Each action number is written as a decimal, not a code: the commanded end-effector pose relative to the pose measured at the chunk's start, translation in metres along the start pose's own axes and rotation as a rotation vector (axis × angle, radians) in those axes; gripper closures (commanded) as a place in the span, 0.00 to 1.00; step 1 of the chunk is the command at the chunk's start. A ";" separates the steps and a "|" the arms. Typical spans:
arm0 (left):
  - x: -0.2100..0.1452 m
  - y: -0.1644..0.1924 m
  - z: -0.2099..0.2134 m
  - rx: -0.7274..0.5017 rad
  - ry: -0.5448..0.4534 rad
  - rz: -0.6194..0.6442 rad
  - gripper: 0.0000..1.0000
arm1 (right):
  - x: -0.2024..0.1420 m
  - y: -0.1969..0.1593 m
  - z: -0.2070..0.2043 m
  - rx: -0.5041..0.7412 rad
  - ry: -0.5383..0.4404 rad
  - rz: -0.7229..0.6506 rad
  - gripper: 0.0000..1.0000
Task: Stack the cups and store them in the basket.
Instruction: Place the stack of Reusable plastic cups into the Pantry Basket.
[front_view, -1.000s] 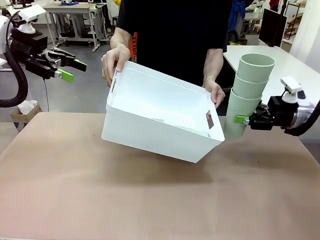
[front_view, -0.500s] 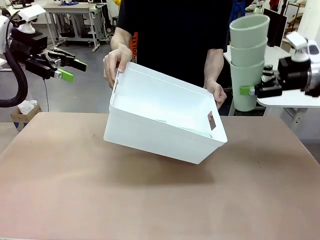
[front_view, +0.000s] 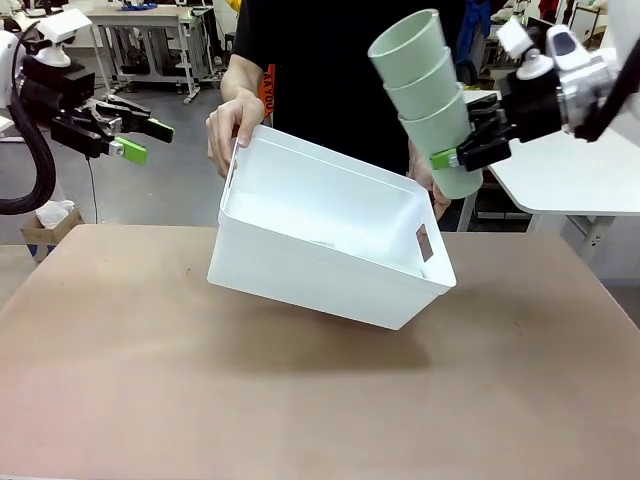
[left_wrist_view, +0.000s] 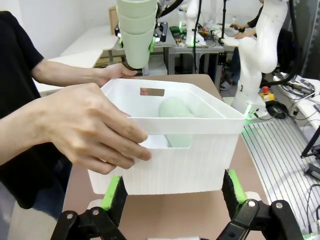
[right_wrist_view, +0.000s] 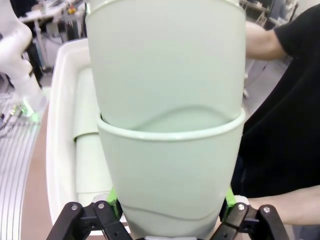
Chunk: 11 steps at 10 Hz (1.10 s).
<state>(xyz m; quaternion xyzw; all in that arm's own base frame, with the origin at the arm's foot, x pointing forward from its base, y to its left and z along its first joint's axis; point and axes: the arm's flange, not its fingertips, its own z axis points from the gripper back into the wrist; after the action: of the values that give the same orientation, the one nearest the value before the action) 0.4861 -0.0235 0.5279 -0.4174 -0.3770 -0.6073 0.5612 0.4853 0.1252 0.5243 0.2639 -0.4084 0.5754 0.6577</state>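
A person's hands (front_view: 232, 122) hold the white basket (front_view: 330, 235) tilted above the table. In the left wrist view a hand (left_wrist_view: 85, 132) grips the basket's near rim (left_wrist_view: 170, 127), and a pale green cup (left_wrist_view: 172, 112) lies inside. My right gripper (front_view: 456, 160) is shut on the bottom cup of a stack of three cups (front_view: 425, 95). The stack leans left, above the basket's right end. In the right wrist view the stack (right_wrist_view: 167, 115) sits between my right gripper's (right_wrist_view: 167, 202) fingers, over the basket (right_wrist_view: 57, 135). My left gripper (front_view: 145, 140) hangs open and empty at the far left, its pads (left_wrist_view: 112, 192) apart.
The brown table (front_view: 300, 400) lies bare below the lifted basket. A white table (front_view: 570, 180) stands behind on the right. The person's dark torso (front_view: 340, 70) is close behind the basket. A cardboard box (front_view: 45, 228) sits on the floor at left.
My right gripper has lifted the stack of cups, carried it left and tipped it toward the basket. The basket has shifted only slightly. The left arm has stayed still.
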 end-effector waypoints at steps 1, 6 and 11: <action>0.003 -0.002 0.001 -0.004 0.012 0.014 0.00 | 0.021 0.001 -0.022 -0.011 0.133 -0.016 0.15; 0.003 -0.002 0.001 -0.004 0.012 0.014 0.00 | 0.045 0.025 -0.085 -0.073 0.303 0.051 0.15; 0.003 -0.002 0.001 -0.004 0.012 0.014 0.00 | 0.031 0.036 -0.123 -0.097 0.428 0.084 0.15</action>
<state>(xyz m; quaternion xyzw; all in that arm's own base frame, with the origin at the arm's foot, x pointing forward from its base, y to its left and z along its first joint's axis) 0.4861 -0.0235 0.5279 -0.4173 -0.3770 -0.6072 0.5613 0.4792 0.2462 0.4781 0.1045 -0.2987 0.6366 0.7032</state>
